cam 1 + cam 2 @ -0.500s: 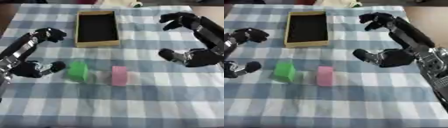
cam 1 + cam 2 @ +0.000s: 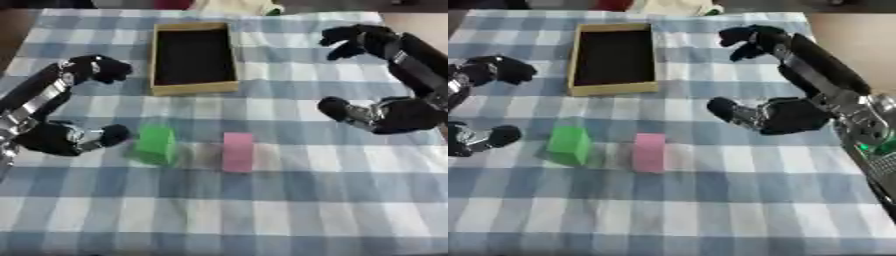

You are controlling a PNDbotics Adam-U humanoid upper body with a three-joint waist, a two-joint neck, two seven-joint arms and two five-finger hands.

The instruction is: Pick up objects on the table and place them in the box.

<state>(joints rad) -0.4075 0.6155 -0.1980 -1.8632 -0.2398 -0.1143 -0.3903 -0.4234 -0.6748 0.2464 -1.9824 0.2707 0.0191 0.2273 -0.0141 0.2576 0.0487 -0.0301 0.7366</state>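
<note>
In the left eye view, my left hand [image 2: 48, 138] is cut off at the picture's edge. Its fingers [image 2: 94, 67] rise and curl at the tips and the thumb points inward, so it is spread wide and holds nothing. The green block [image 2: 156, 145] stands on the checked cloth [image 2: 262, 210] just beside that thumb, with a strip of cloth between them. The pink block [image 2: 238, 151] stands near it on the right, apart from it. My right hand [image 2: 398, 115] hangs over the cloth's right side, spread the same way with nothing in it, and its far side runs out of the picture. The cardboard box [image 2: 194, 88] lies beyond the blocks, and all I can see inside it is a dark floor. Both blocks sit outside it. A pale thing [image 2: 236, 6] at the far edge is cut off and I cannot make it out. Compared with half a second ago, neither the hands, the blocks nor the box have shifted noticeably. In the right eye view, most of the left hand's palm is lost past the left edge. More of the right arm [image 2: 824, 70] shows, down to a silver joint [image 2: 872, 127] with a blurred green glow.
</note>
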